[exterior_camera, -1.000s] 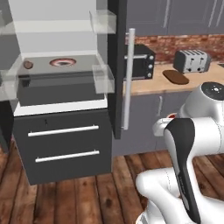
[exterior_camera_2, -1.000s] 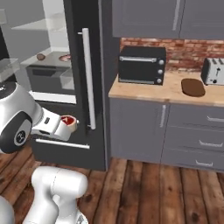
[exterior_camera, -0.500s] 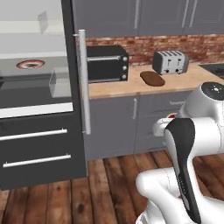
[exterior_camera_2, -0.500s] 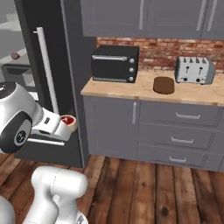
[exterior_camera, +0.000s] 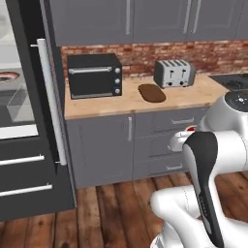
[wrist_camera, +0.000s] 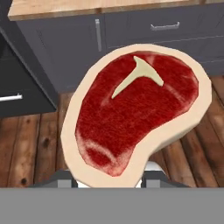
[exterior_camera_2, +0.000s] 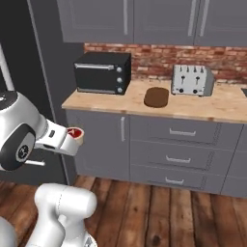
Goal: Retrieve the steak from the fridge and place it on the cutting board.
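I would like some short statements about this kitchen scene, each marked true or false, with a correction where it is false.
1. The steak is held in the gripper. True.
2. The cutting board lies on the counter between the oven and the toaster. True.
3. The steak already rests on the cutting board. False: the board is bare, and the steak is at the gripper, above the wooden floor.
4. The toaster stands left of the oven. False: it stands right of it.
5. The wall behind the counter is brick. True.
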